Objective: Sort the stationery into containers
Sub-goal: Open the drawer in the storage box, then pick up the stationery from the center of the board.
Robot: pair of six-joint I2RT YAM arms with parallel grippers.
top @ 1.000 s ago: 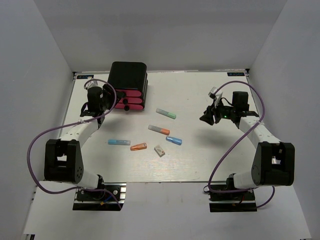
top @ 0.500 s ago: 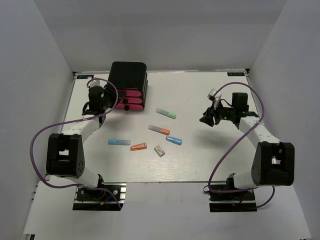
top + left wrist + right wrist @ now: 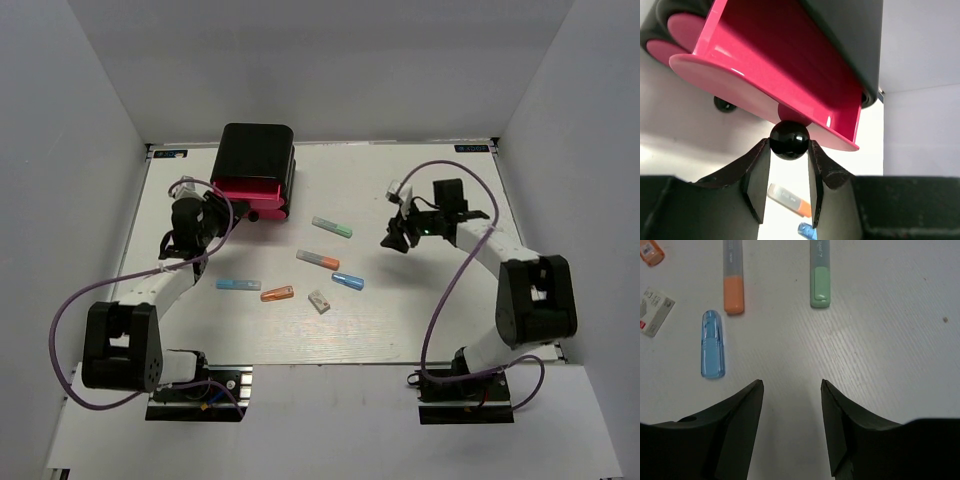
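Now the left gripper (image 3: 789, 145) has its two fingers closed on the round black knob (image 3: 789, 139) of the top pink drawer (image 3: 780, 65), one finger pressing each side of the ball. That drawer stands part way out of the black box (image 3: 255, 150), its open tray showing pink from above. The fronts of the two lower drawers (image 3: 677, 32) sit flush in the box, and a second knob (image 3: 724, 104) shows beneath.

Over on the other side, the right gripper (image 3: 791, 387) hangs above the white table (image 3: 420, 310) with its fingers apart and nothing between them. Just ahead of it lies the mint-green piece (image 3: 820, 280).

All six pieces lie loose on the table, well apart from the box. The orange-and-grey piece (image 3: 318, 260) lies near the middle, with the darker blue piece (image 3: 347, 281) just beside it on the near side. The whitish block (image 3: 319, 300), the orange piece (image 3: 277, 293) and the light blue piece (image 3: 238, 284) lie in a loose row nearer the arms.
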